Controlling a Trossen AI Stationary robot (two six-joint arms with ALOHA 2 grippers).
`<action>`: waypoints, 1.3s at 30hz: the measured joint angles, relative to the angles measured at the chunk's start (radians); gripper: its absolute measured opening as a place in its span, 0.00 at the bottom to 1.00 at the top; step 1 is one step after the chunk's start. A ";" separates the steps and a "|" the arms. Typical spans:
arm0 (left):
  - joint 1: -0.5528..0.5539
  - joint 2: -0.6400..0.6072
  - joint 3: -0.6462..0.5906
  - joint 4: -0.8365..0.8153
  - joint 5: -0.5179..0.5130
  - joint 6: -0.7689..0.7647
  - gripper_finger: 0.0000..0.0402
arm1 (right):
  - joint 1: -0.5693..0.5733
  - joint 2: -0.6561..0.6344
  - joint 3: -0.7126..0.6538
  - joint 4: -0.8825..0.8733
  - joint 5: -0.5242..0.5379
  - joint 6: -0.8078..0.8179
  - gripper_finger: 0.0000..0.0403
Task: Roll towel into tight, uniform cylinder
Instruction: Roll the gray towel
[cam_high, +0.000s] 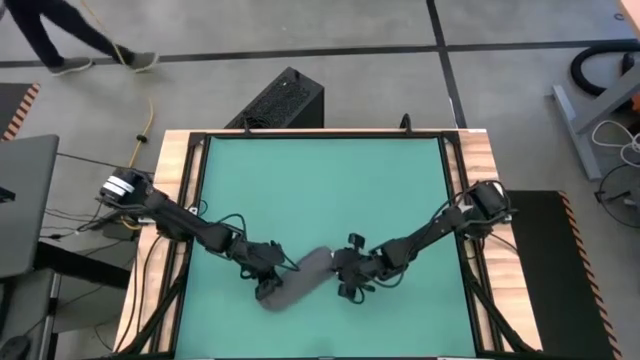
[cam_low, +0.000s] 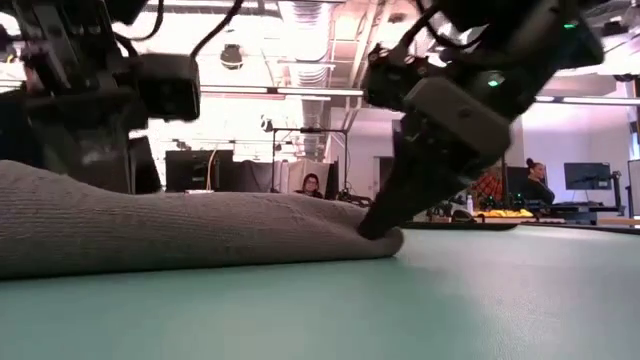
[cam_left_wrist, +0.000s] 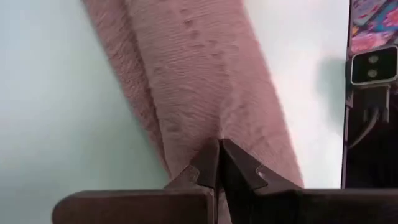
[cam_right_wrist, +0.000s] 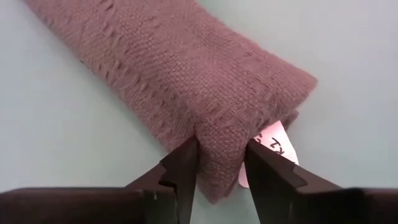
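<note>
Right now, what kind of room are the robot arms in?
Probably a robotics lab or workshop. Behind the green table the low view shows people at desks, computer monitors and bright ceiling lights; from above, a bare concrete floor.

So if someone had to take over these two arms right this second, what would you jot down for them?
Left gripper: jaws pinched shut on one end of the dark grey soft cloth towel.
Right gripper: jaws clamped on the other end, beside the small white tag.
Towel: rolled into a slim cylinder, lying at an angle on the green table, toward the near edge.
Done: rolling appears finished.
Left: check that it is tight and even, then release both ends.
</note>
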 joint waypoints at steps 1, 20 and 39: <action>0.000 -0.028 0.008 -0.046 -0.011 0.011 0.00 | -0.014 0.000 0.005 -0.001 -0.003 -0.030 0.38; -0.017 -0.300 0.048 -0.276 -0.342 0.299 0.00 | -0.343 0.001 0.044 0.258 -0.339 -0.577 0.30; 0.198 -0.014 0.049 -0.099 -0.165 0.402 0.00 | -0.310 -0.140 0.241 -0.287 -0.399 -0.472 0.63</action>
